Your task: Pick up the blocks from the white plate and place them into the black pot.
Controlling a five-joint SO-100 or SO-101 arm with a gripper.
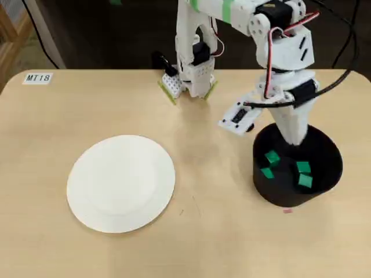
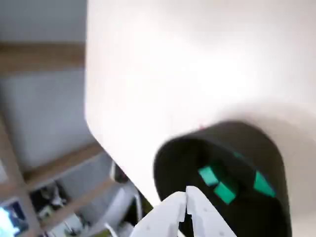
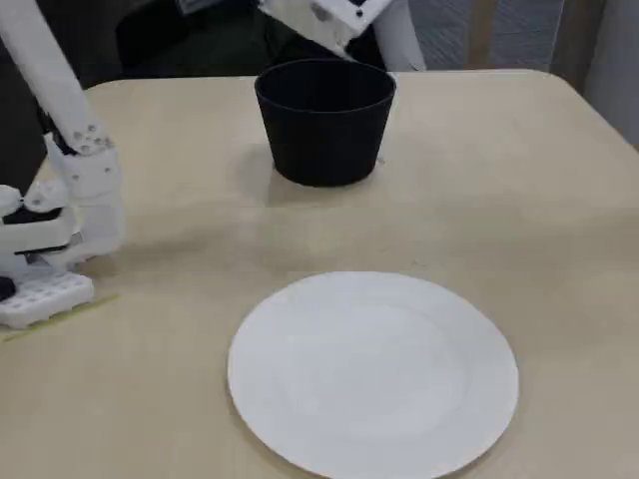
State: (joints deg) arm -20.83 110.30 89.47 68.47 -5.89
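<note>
Several small green blocks [image 1: 302,168] lie inside the black pot [image 1: 271,197] at the right of the overhead view. The wrist view looks down into the pot [image 2: 217,131] and shows three blocks [image 2: 225,192] on its bottom. My gripper [image 1: 295,139] hangs just over the pot's far rim. In the wrist view the gripper [image 2: 186,193] is shut, tips together, with nothing between them. The white plate [image 1: 120,182] lies bare at the left. In the fixed view the plate [image 3: 374,374] is in front and the pot [image 3: 324,130] behind, its inside hidden.
The arm's white base [image 1: 194,69] is clamped at the table's far edge and stands at the left of the fixed view [image 3: 60,200]. A label [image 1: 38,77] sits at the far left corner. The table edge [image 2: 98,133] runs close by the pot.
</note>
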